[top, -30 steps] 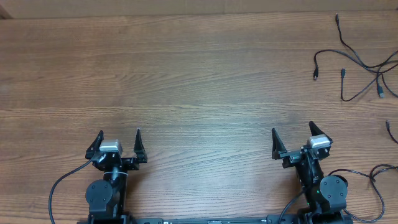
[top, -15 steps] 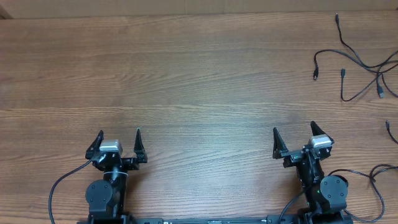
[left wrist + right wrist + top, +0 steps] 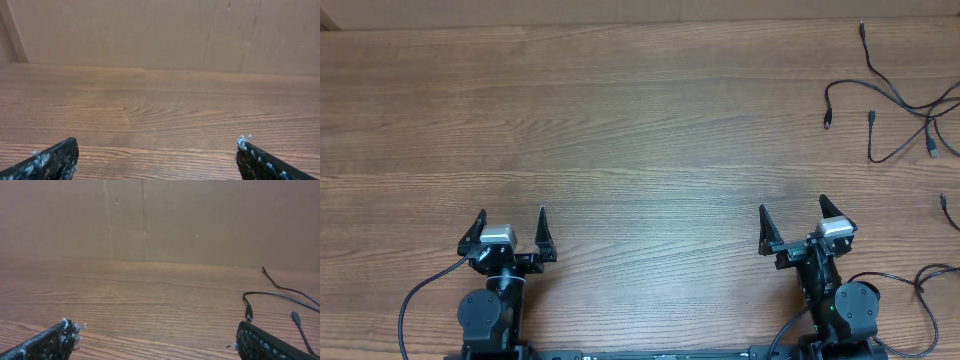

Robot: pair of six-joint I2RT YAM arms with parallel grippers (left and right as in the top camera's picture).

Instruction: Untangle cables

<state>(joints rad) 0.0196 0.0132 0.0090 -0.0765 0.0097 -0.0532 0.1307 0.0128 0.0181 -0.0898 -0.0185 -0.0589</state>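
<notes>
Several thin black cables (image 3: 900, 105) lie crossed over one another at the far right of the wooden table, with small plug ends pointing left and down. Part of them shows in the right wrist view (image 3: 280, 297), ahead and to the right of the fingers. More cable (image 3: 932, 280) lies at the right edge near the front. My left gripper (image 3: 511, 222) is open and empty at the front left; its fingers frame bare wood in the left wrist view (image 3: 157, 155). My right gripper (image 3: 792, 218) is open and empty at the front right, well short of the cables (image 3: 155, 340).
A brown cardboard wall (image 3: 160, 215) stands along the table's far edge. Black wires (image 3: 420, 295) run from the grippers toward the front edge.
</notes>
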